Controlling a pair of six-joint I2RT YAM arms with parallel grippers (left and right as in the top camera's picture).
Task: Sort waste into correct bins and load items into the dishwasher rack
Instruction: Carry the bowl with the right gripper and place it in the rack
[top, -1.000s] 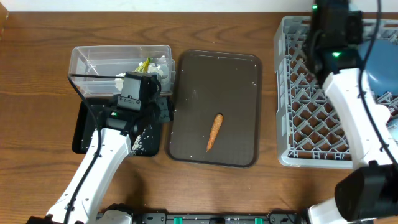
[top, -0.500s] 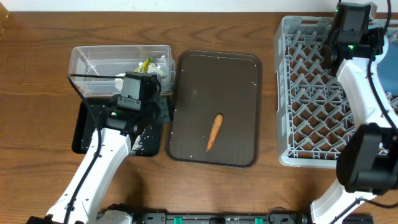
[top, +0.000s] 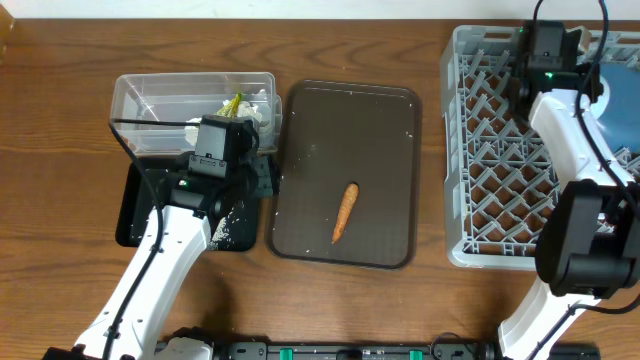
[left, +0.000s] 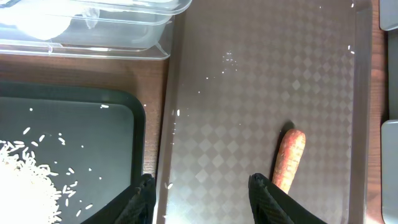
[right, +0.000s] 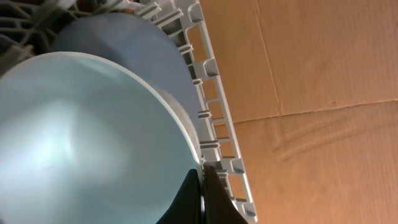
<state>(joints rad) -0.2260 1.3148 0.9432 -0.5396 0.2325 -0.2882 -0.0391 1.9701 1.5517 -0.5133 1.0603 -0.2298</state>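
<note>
My left gripper (left: 199, 186) is open and empty, high over the seam between the black tray (left: 74, 124) and the brown serving tray (left: 261, 93). The orange carrot stick (left: 288, 158) lies just right of its right finger; it also shows in the overhead view (top: 345, 211). Loose rice (left: 25, 180) lies in the black tray. The clear tub (top: 150, 95) holds white tissue (top: 256, 113) and a yellow wrapper (top: 235, 103). My right gripper (right: 203, 177) is shut on the rim of a pale blue bowl (right: 74, 137) at the far right of the grey rack (top: 500, 150). The dark blue plate (right: 124, 37) stands behind the bowl.
The brown serving tray (top: 390, 130) sits between the bins and the rack. The rack's outer wall (right: 217, 124) is right beside my right fingers, with brown cardboard (right: 311, 93) beyond it. The blue plate (top: 615, 95) leans at the rack's right edge.
My right arm has come down over the rack's right side. The left arm and the carrot stick have not moved.
</note>
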